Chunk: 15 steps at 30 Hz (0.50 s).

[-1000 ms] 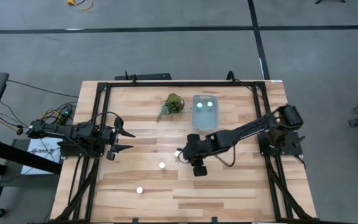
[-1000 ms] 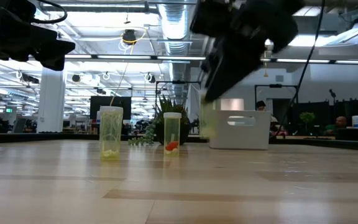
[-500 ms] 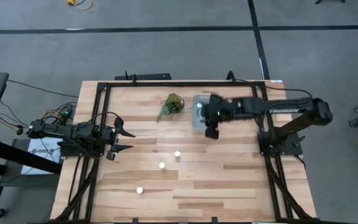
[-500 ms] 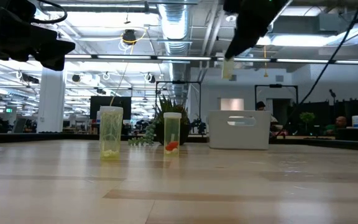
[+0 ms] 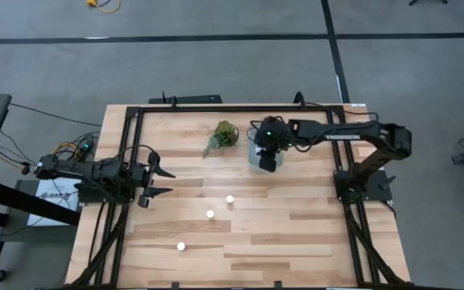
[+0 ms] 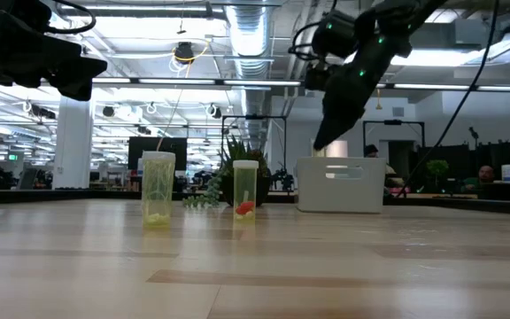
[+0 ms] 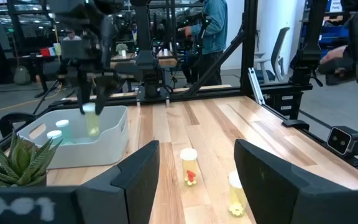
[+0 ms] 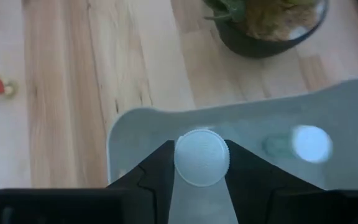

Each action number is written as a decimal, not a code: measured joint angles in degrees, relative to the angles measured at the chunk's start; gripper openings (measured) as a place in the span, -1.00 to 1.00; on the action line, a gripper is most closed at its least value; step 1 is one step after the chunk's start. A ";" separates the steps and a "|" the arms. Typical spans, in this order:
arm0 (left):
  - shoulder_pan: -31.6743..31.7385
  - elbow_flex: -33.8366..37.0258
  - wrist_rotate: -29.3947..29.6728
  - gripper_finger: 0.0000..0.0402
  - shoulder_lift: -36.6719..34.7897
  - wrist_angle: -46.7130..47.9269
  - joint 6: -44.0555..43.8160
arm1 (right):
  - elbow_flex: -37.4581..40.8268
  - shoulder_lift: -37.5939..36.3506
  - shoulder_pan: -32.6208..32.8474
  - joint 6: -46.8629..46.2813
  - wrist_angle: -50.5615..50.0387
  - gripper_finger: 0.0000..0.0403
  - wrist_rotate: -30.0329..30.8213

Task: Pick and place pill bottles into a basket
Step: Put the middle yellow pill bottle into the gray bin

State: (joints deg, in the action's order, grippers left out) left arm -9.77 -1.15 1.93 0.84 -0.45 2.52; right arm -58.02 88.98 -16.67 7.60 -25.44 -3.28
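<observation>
My right gripper [image 5: 266, 157] hangs over the pale basket [image 5: 254, 153], shut on a pill bottle [image 7: 92, 120]. The wrist view shows the bottle's white cap [image 8: 202, 157] between the fingers, with the basket [image 8: 328, 118] below and another bottle's cap [image 8: 309, 142] inside it. Three more bottles stand on their bases on the table [image 5: 229, 199] [image 5: 209, 214] [image 5: 180, 246]; two of them show in the low view [image 6: 158, 188] [image 6: 245, 189]. My left gripper [image 5: 161, 181] is open and empty at the table's left side. My right gripper pinches the bottle between its two fingers just below the cap [image 8: 202, 157], one finger on each side. The fingers come from above, pointing down. The bottle hangs upright below them [image 7: 92, 124], lifted clear, over the basket's inside.
A green plant sprig in a small pot [image 5: 222, 135] stands just left of the basket. A black frame rail [image 5: 216, 109] runs around the table. People and furniture show in the room beyond the far edge.
My right gripper has carried the bottle from the table's middle, up and toward the far edge, and has come down over the basket. The bottle stays in its hold. The three bottles on the table have not moved.
</observation>
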 joint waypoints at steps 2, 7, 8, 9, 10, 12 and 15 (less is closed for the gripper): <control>0.00 -0.01 0.00 -0.01 0.00 0.00 -0.10 | 0.99 1.46 -0.33 0.28 3.13 -0.39 -0.36; -0.01 0.00 0.00 -0.01 0.02 0.02 0.10 | 1.52 5.32 -1.53 0.49 5.32 -0.40 -1.35; 0.00 -0.01 0.00 -0.01 0.01 0.01 0.14 | 1.53 5.99 -1.84 0.50 5.55 -0.40 -1.37; 0.00 0.00 -0.02 -0.01 0.01 0.00 0.12 | 1.52 6.66 -2.03 0.54 5.87 -0.40 -1.37; 0.00 0.00 0.00 -0.01 0.02 0.00 0.00 | 1.51 7.27 -2.28 0.52 6.07 -0.40 -1.42; 0.01 0.00 0.00 -0.01 0.00 0.00 -0.34 | 1.51 8.33 -2.65 0.62 6.57 -0.39 -1.78; 0.00 0.00 0.00 -0.01 0.02 0.00 0.15 | 1.40 8.84 -3.04 1.36 7.65 -0.37 -2.37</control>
State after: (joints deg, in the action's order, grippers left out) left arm -9.77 -1.15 1.93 0.86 -0.45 2.67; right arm -56.62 97.82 -19.70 8.96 -17.79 -5.65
